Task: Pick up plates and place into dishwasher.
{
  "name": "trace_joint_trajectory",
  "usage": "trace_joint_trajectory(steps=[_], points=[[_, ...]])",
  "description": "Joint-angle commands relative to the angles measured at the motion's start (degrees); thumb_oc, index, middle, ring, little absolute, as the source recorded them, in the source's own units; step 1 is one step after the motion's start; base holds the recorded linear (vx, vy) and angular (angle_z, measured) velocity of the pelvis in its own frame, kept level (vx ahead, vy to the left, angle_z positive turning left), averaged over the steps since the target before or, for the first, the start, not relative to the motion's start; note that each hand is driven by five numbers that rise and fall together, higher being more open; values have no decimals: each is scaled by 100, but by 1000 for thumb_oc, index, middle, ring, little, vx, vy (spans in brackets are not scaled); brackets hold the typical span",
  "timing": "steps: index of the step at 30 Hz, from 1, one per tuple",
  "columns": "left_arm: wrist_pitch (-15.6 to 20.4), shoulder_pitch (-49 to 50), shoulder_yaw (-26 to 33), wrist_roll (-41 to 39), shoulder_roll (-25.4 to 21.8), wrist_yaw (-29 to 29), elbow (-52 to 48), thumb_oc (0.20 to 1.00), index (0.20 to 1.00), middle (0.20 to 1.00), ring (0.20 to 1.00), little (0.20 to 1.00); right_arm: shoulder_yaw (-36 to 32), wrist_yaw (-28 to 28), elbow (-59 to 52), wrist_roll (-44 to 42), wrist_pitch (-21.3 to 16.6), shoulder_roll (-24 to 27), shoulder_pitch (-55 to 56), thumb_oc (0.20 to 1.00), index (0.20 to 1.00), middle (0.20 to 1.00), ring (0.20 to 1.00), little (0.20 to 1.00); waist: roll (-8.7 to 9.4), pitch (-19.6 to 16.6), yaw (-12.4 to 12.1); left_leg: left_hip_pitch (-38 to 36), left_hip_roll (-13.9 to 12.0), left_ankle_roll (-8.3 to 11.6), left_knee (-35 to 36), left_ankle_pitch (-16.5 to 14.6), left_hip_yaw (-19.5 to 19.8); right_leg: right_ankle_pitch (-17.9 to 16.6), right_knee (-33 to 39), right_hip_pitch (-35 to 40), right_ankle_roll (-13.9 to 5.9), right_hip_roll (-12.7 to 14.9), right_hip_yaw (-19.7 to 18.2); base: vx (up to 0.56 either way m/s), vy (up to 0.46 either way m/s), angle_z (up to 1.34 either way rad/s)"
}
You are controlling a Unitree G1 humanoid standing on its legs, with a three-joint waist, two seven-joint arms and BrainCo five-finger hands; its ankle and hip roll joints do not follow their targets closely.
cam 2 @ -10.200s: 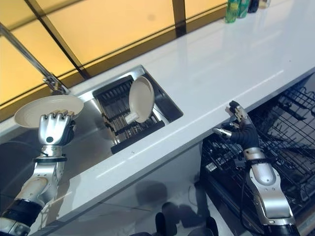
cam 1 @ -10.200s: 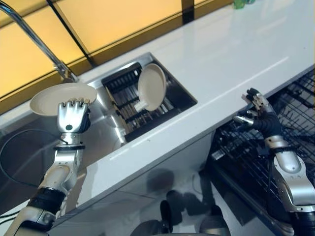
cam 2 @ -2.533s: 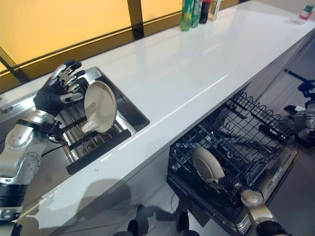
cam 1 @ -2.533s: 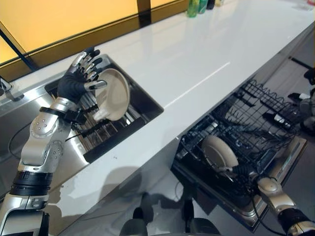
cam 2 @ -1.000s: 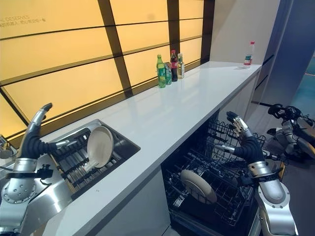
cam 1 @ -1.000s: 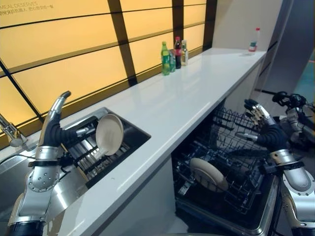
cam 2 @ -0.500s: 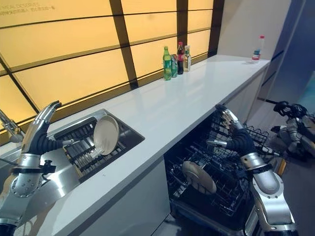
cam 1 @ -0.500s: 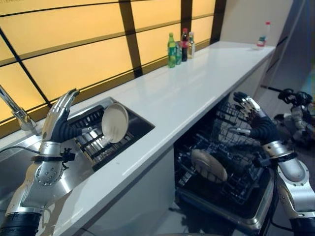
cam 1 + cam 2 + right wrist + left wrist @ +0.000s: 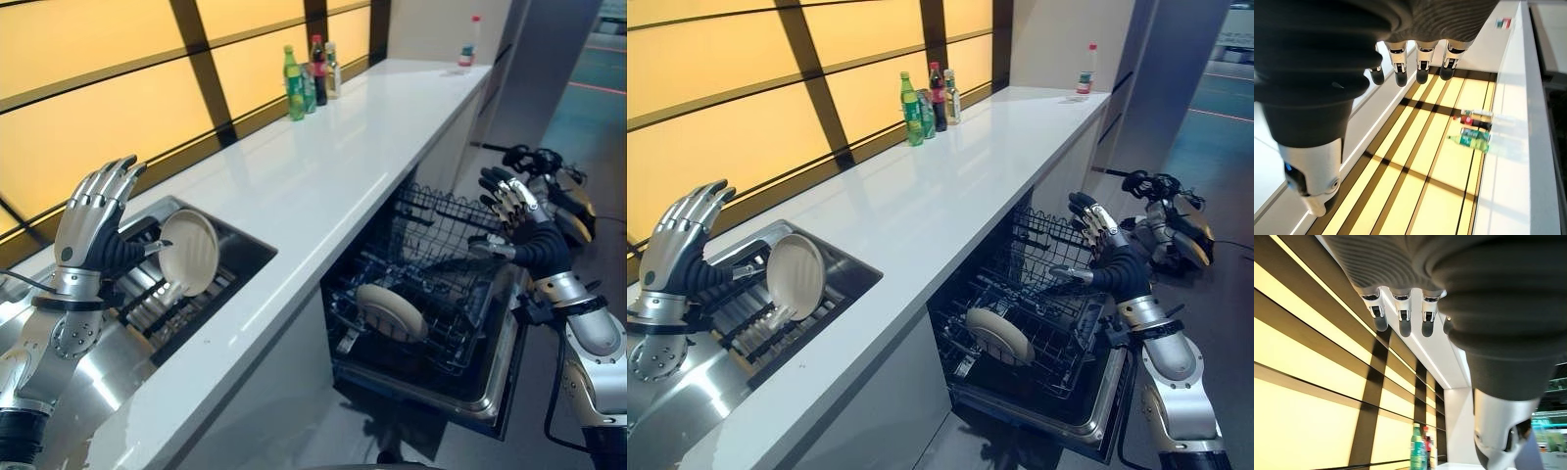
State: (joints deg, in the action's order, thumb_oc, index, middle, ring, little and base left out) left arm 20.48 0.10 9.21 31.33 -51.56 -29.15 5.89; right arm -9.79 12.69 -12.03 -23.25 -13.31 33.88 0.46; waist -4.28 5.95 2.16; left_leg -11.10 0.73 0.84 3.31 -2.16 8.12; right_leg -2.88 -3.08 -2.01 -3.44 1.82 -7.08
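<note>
A cream plate [image 9: 188,252] stands on edge in the black rack [image 9: 147,304] inside the sink. My left hand [image 9: 93,223] is raised just to the left of it, fingers spread and straight, holding nothing. A second cream plate [image 9: 391,311] leans in the lower rack [image 9: 431,284] of the pulled-out dishwasher. My right hand [image 9: 519,220] hovers open above the rack's right side, well clear of that plate. In the left wrist view my left hand [image 9: 1400,313] shows straight fingers with nothing in them, and the right hand [image 9: 1420,63] looks the same in the right wrist view.
A long white counter [image 9: 323,157] runs between the sink and the dishwasher. Several bottles [image 9: 309,78] stand at its back edge and one more bottle [image 9: 473,39] at the far end. The dishwasher door [image 9: 480,392] hangs open over the floor.
The camera has swung, shifting the whole scene. My left hand has risen beside the sink plate with fingers spread wider. The right hand stays open above the dishwasher rack.
</note>
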Motion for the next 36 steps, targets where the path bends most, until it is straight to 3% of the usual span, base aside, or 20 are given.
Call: trace_joint_trajectory(steps=[1,2,4,9,17,21,26,29,36], points=[[-328,10,167,360,-357,-289,48,1000,1000,1000,1000,1000,-35,198,-42,-314,-152,91,-54,1000,1000,1000,1000,1000,238,-136,-31,349,415,-139,74,299,-390,-85,396,590,-252,252,674,42,-24,-58],[-494,107,265,591,-440,-408,102,1000,1000,1000,1000,1000,21,230,-2,-347,-140,88,-94,1000,1000,1000,1000,1000,228,-115,-86,321,380,-139,84,273,-557,-96,374,569,-305,345,902,32,-24,-64],[-570,142,306,708,-560,-557,245,1000,1000,1000,1000,1000,122,228,47,-367,-162,93,-148,1000,1000,1000,1000,1000,219,-96,-123,318,369,-153,77,247,-670,-120,403,544,-332,390,979,18,3,-70],[-627,146,232,945,-708,-544,409,1000,1000,1000,1000,1000,152,265,-22,-346,-98,136,-99,1000,1000,1000,1000,1000,196,-51,-82,415,354,-159,-89,190,-758,-151,408,467,-357,420,881,70,39,-23],[-1233,-279,-734,1389,-915,-421,961,1000,1000,1000,1000,1000,292,258,313,-436,-161,675,-515,1000,1000,1000,1000,1000,40,349,-10,792,402,-133,-337,147,-679,-150,197,41,-402,500,716,-8,124,-3],[-1136,-153,-766,1389,-1014,-157,1055,1000,1000,1000,1000,1000,278,261,377,-441,-262,694,-515,1000,1000,1000,1000,1000,13,476,-65,860,428,-158,-325,189,-623,-211,264,22,-437,524,684,-12,50,-6],[-946,387,-346,1496,-1172,197,843,1000,1000,1000,1000,1000,169,339,262,-472,-177,619,-274,1000,1000,1000,1000,1000,-2,404,-138,750,438,-175,-281,249,-583,-251,323,191,-482,589,759,112,46,2],[-894,505,-229,1524,-1218,118,819,1000,1000,1000,1000,1000,155,363,239,-457,-125,602,-209,1000,1000,1000,1000,1000,-7,367,-144,678,440,-182,-272,240,-575,-230,313,260,-496,610,787,118,64,14],[-1164,418,-365,1797,-1056,-541,1037,1000,1000,1000,1000,1000,261,316,301,-424,-21,668,-204,1000,1000,1000,1000,1000,46,472,-151,692,453,-190,-433,224,-548,-244,174,235,-530,645,752,75,48,3]])
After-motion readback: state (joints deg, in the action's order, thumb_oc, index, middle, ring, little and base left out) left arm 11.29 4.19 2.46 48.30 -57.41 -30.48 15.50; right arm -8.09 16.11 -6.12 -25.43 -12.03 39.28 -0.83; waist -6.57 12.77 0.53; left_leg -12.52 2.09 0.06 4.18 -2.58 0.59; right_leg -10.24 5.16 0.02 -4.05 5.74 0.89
